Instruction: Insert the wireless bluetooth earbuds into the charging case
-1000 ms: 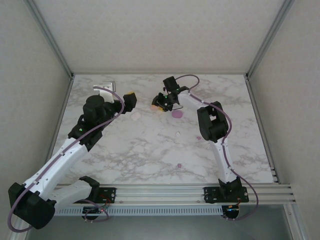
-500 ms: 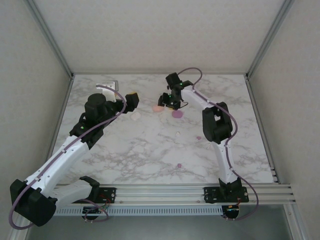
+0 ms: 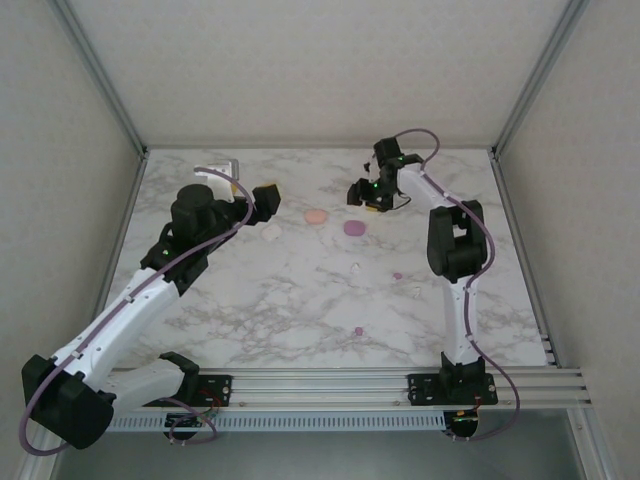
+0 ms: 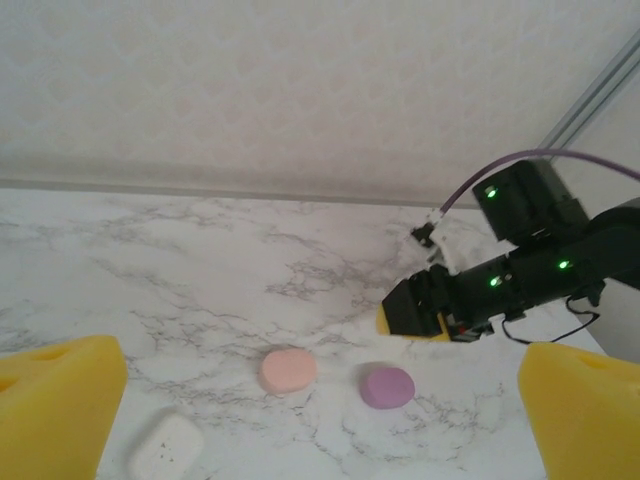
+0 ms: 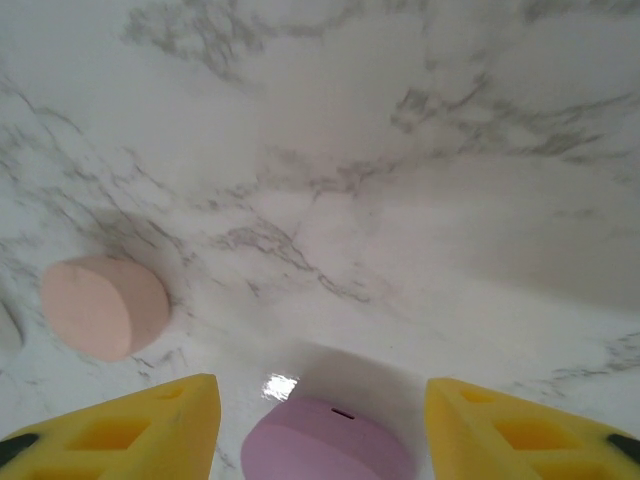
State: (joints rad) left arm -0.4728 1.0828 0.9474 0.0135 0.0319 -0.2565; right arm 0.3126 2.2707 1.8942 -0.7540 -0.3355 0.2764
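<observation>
Hovering by the purple case (image 5: pixel 325 447), the right fingers (image 5: pixel 130 425) are hanging spread and empty, probably to grip it; the left fingers (image 4: pixel 55 400) are gaping wide.

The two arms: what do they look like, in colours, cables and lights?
Both the left arm and the right arm have white tube links between bulky black joints. A purple cable runs loosely along each. The jaws are black and carry yellow pads. Small green lights glow on the right wrist.
</observation>
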